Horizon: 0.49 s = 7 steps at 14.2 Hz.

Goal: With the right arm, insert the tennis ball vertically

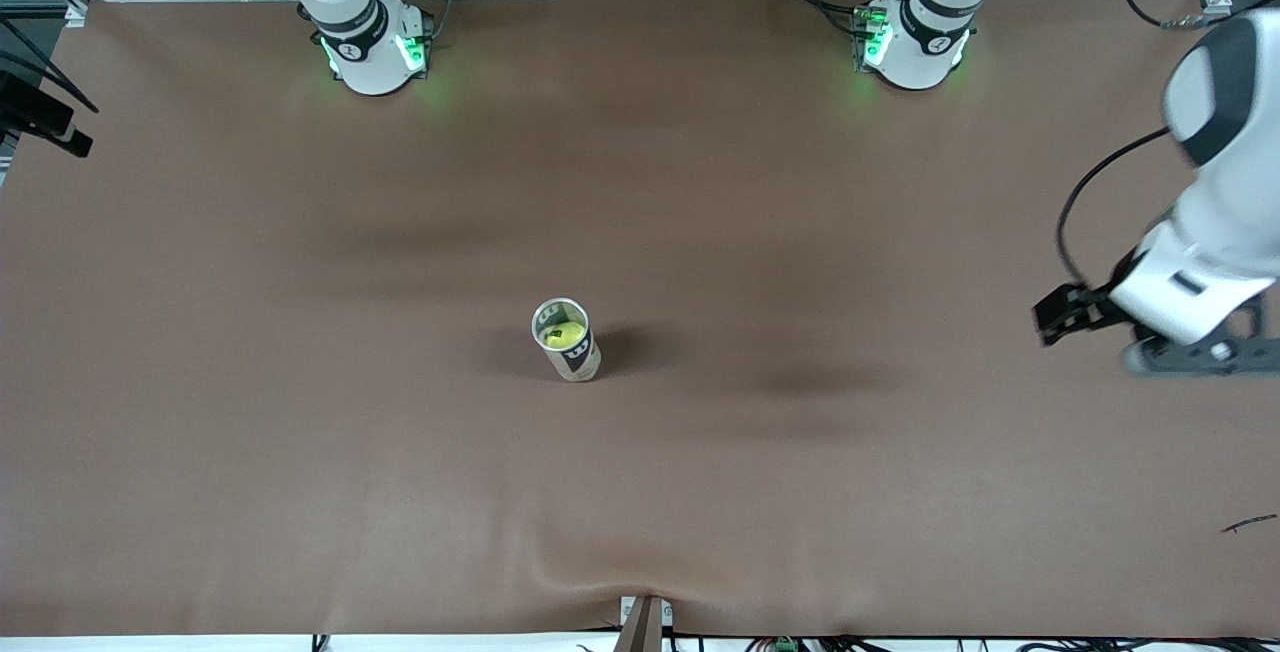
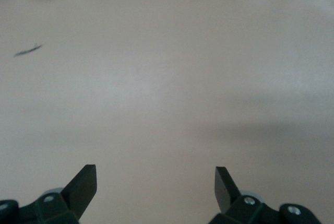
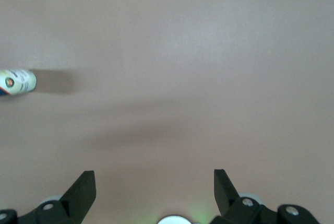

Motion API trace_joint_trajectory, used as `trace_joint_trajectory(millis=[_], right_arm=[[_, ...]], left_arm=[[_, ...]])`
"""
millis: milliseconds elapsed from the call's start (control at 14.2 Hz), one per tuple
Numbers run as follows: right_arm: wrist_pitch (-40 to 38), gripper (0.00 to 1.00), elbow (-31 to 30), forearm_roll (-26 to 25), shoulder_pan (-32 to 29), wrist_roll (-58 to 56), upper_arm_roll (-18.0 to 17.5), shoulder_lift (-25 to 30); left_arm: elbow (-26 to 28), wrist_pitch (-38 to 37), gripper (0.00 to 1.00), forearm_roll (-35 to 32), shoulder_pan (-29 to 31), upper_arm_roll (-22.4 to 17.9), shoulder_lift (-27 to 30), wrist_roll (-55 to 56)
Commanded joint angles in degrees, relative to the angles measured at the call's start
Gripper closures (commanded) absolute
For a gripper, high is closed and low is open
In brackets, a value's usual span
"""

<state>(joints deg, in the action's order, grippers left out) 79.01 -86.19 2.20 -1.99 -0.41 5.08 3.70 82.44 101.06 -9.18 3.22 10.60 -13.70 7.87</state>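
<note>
Front view gives us a tennis-ball can (image 1: 567, 340) standing upright near the middle of the desk (image 1: 300, 452), mouth up, with a yellow tennis ball (image 1: 563, 335) already sitting inside it; we judge the insert step done, or else this is a start state with the ball preloaded, and we cannot tell which; the can's label reads dark on white; its shadow falls toward the left arm's end of the desk.

Right pincer (image 3: 155, 188) is partly in frame at the far left edge of the front view, and the right arm's base (image 1: 372, 50) shows at the top; in the right wrist view we see its two dark fingers spread wide with nothing between them, looking down on bare brown desk, and the can (image 3: 17, 82) shows small at the edge of that frame, well apart from the pincer; we take that as a high, pulled-back pose, clear of the can so nothing knocks it.

Left pincer (image 2: 156, 186) hangs over the left arm's end of the desk, fingers wide and empty; the left arm (image 1: 1215, 232) is moving there, out of the way of the can; a small dark mark (image 1: 1248, 524) lies on the desk near that end.
</note>
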Motion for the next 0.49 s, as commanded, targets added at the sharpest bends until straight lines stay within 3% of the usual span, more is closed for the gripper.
trace_joint_trajectory(millis=[0, 212, 424], right_arm=[[-3.76, 0.00, 1.38, -0.61, 0.59, 0.94, -0.07, -0.45], [-3.95, 0.00, 1.38, -0.88, 1.90, 1.20, -0.07, -0.45], [-3.77, 0.00, 1.47, -1.67, 2.43, 1.38, -0.07, -0.54]], left_arm=[[1.59, -4.37, 0.00, 1.09, 2.58, 0.30, 5.25, -1.45], [1.67, -9.02, 0.00, 2.05, 4.86, 0.39, 9.47, -1.98], [2.99, -11.23, 0.00, 7.76, 7.94, 0.57, 12.72, -2.68]])
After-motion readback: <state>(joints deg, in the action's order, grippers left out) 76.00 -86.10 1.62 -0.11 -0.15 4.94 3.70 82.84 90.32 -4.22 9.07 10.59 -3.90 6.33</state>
